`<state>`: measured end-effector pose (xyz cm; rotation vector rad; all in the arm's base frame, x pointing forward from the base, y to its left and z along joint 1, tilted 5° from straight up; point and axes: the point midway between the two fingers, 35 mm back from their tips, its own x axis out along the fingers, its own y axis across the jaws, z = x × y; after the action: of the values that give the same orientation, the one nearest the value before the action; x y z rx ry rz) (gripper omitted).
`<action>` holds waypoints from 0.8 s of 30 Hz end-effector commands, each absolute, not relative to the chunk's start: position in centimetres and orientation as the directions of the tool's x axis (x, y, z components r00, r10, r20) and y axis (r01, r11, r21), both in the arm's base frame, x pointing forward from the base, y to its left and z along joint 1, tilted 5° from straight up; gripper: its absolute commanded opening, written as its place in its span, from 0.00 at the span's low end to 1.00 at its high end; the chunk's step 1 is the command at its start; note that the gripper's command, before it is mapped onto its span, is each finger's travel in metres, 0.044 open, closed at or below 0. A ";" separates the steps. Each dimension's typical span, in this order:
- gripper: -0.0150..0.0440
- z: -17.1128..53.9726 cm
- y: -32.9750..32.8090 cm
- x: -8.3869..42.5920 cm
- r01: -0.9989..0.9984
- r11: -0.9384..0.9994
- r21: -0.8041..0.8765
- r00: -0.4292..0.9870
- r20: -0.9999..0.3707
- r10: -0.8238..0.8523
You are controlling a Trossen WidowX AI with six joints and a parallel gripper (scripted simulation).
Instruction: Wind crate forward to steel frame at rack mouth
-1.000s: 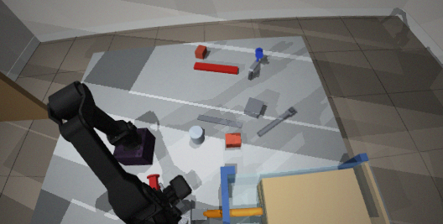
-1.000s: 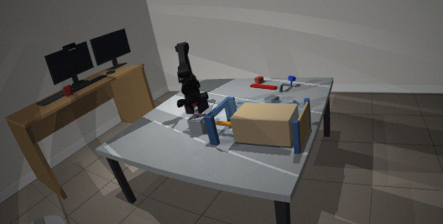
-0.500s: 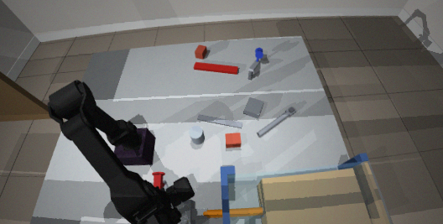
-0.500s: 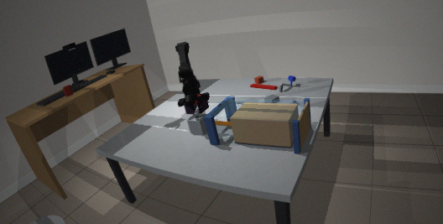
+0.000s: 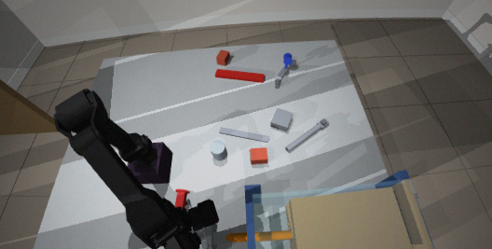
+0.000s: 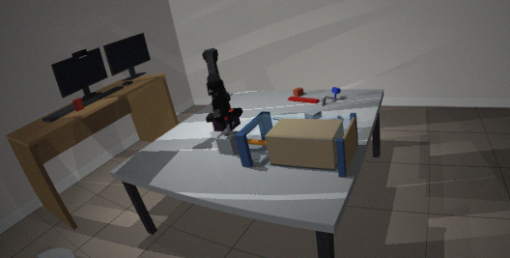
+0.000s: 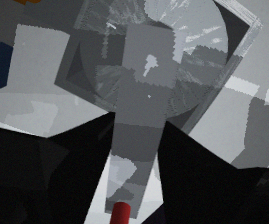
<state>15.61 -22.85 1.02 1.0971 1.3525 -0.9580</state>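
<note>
My gripper [image 7: 137,123] is shut on the grey arm of the winch handle [image 7: 138,137] [image 5: 181,197], whose red knob shows at the bottom of the wrist view. The handle's far end lies over the top of the winch [image 7: 200,65] [image 6: 225,144]; its key and the round hole are hidden. The tan crate [image 5: 345,223] [image 6: 301,146] sits flat inside the cubby, with a gap between its front and the blue steel frame [image 5: 250,214] [image 6: 245,150]. An orange strap [image 5: 270,236] [image 6: 256,141] runs from the crate through the frame towards the winch.
A dark purple block [image 5: 159,164] stands by the arm's base. Beyond the winch lie a pale cylinder [image 5: 218,149], a red block [image 5: 259,156], a grey bar [image 5: 244,134], a grey block [image 5: 281,119], a wrench-like tool [image 5: 307,135], a red bar [image 5: 239,76] and a blue-knobbed tool [image 5: 287,59].
</note>
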 end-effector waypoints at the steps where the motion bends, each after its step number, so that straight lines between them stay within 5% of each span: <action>1: 0.25 0.9 -22.8 15.7 0.973 0.229 0.043 0.024 -0.996 0.087; 24: 0.25 -0.1 -22.7 15.6 0.971 0.235 0.043 0.024 -0.996 0.087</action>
<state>15.47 -22.74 0.20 1.0885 1.3610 -0.9458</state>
